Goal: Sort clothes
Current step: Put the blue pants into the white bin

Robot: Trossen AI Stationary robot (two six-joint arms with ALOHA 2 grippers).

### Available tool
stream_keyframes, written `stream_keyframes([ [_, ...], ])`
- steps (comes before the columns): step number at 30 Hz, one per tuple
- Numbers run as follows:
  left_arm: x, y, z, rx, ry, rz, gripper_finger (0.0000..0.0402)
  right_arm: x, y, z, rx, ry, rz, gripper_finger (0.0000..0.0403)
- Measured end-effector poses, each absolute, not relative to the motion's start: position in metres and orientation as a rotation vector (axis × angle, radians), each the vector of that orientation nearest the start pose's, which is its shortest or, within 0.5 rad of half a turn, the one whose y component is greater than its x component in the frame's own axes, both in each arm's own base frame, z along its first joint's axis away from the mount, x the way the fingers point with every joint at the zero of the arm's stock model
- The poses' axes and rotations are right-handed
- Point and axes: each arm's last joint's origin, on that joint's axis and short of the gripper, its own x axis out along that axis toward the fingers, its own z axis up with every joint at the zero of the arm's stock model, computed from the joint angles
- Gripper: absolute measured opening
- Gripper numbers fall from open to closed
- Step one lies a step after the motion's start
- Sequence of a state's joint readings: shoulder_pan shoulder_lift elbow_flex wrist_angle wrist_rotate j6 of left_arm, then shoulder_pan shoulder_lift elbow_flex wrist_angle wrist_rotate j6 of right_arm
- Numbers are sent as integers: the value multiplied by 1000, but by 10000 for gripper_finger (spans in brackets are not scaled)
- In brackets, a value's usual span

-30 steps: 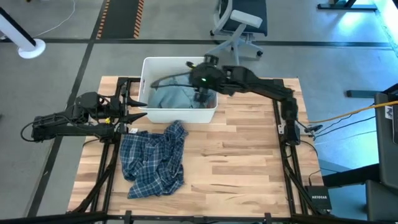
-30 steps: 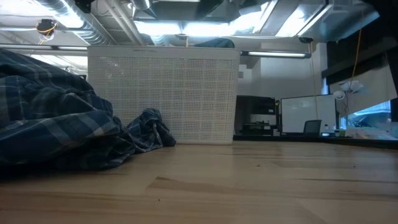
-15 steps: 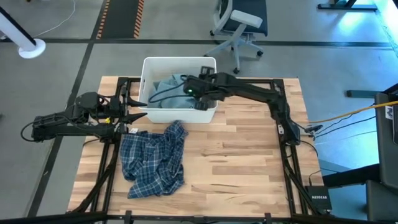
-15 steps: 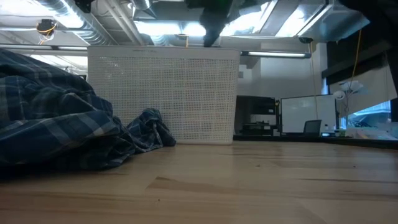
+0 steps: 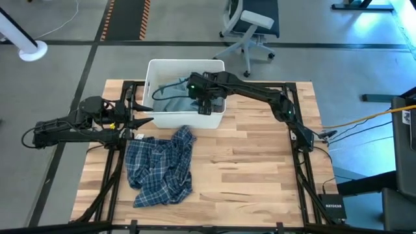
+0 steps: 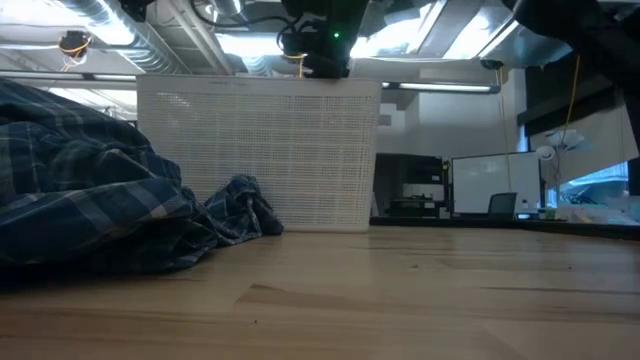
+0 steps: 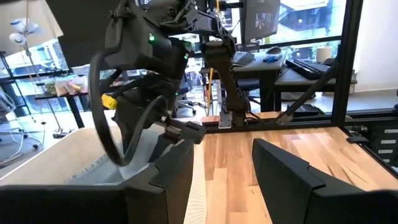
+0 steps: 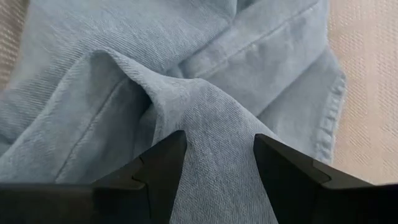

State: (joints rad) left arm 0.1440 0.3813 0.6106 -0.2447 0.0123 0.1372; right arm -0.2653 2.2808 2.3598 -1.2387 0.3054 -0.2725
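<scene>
The grey-blue piece lies crumpled inside the white bin. My right gripper reaches down into the bin from the right and is open over it. In the right wrist view, its fingers stand on either side of a raised fold of that piece. In the low view the bin wall hides the fingers. The blue-white plaid shirt lies bunched on the table in front of the bin; it also shows in the low view. My left gripper waits open at the bin's near left corner. My right gripper comes at the grey-blue piece from above, and its open fingers stand astride a raised fold of the cloth. I cannot tell whether the fingertips touch the cloth.
The white bin stands at the table's far edge, left of the middle. Bare wood spreads to the right of the shirt. Metal frame rails run along both sides of the table. An office chair stands beyond the far edge.
My right gripper has gone down into the bin, over the grey-blue piece. In the low view its wrist has come into sight above the bin's rim. The shirt has kept still.
</scene>
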Motion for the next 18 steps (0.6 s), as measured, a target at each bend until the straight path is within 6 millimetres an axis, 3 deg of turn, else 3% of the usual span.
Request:
stream_keyframes([
  [7,96,13,314,135,25,129,159,448,-131,309,-242,1173,-336,216],
  [14,96,13,315,133,21,129,159,437,-132,339,-242,1065,-429,216],
  [18,96,13,315,129,21,129,159,432,-143,338,-218,1083,-496,216],
])
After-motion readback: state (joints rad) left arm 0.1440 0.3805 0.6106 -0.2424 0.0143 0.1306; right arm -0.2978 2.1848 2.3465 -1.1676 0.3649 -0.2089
